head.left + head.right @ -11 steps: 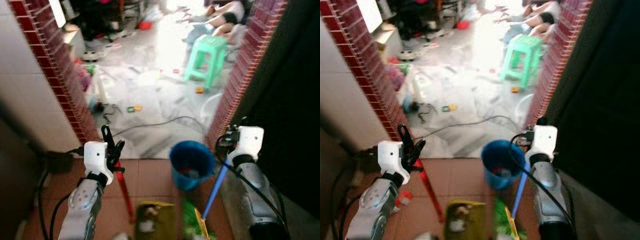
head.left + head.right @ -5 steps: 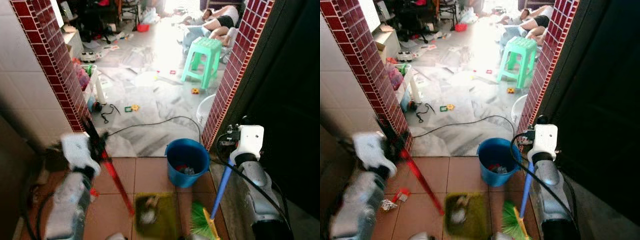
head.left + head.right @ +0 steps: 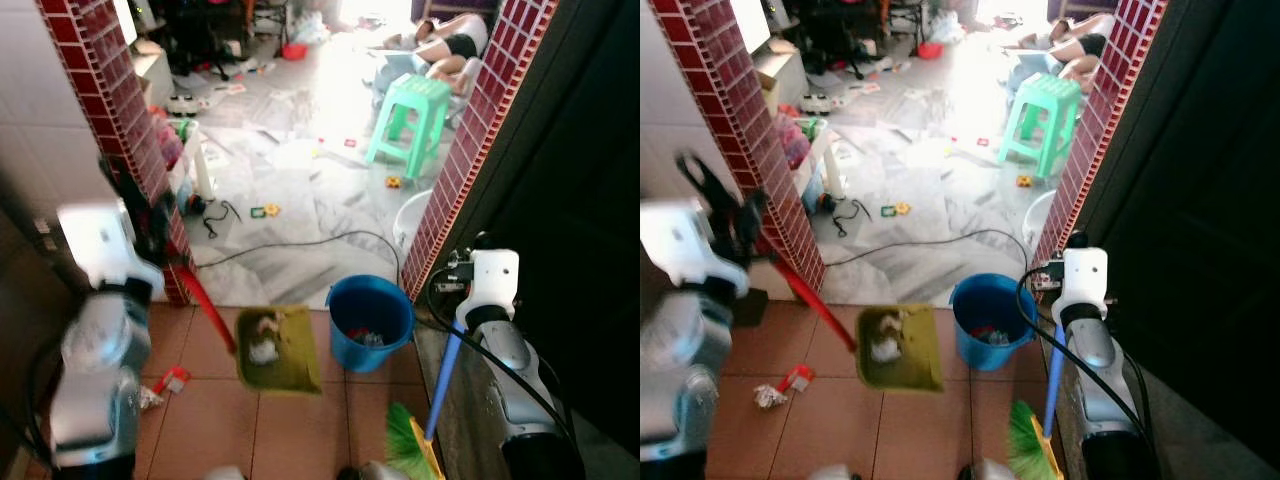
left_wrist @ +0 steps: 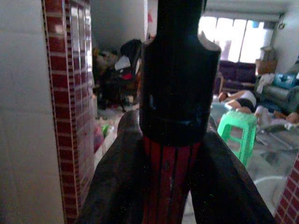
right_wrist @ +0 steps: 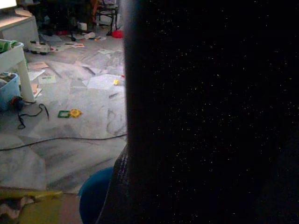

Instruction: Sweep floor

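My left gripper [image 3: 733, 212] is raised by the left brick pillar, shut on the red handle [image 3: 207, 307] of a yellow-green dustpan [image 3: 278, 350]. The pan hangs in the air with scraps in it, its edge just left of the blue bucket [image 3: 370, 322]. In the left wrist view the black-capped red handle [image 4: 169, 186] sits between my fingers [image 4: 117, 182]. My right gripper [image 3: 452, 285] is shut on the blue broom handle [image 3: 444, 375], and the green bristles [image 3: 410, 452] rest on the tiles. The right wrist view is mostly dark, with the bucket [image 5: 96, 198] below.
Red brick pillars [image 3: 135, 150] [image 3: 470, 150] frame a doorway onto a marble floor with a black cable [image 3: 300, 247], small toys and a green stool [image 3: 410, 115]. A white basin [image 3: 412, 215] sits by the right pillar. Litter [image 3: 168, 381] lies on the tiles. A person [image 3: 450, 40] lies far back.
My left arm has swung up and to the left, lifting the dustpan off the tiles to beside the bucket. The right arm and broom have shifted too.
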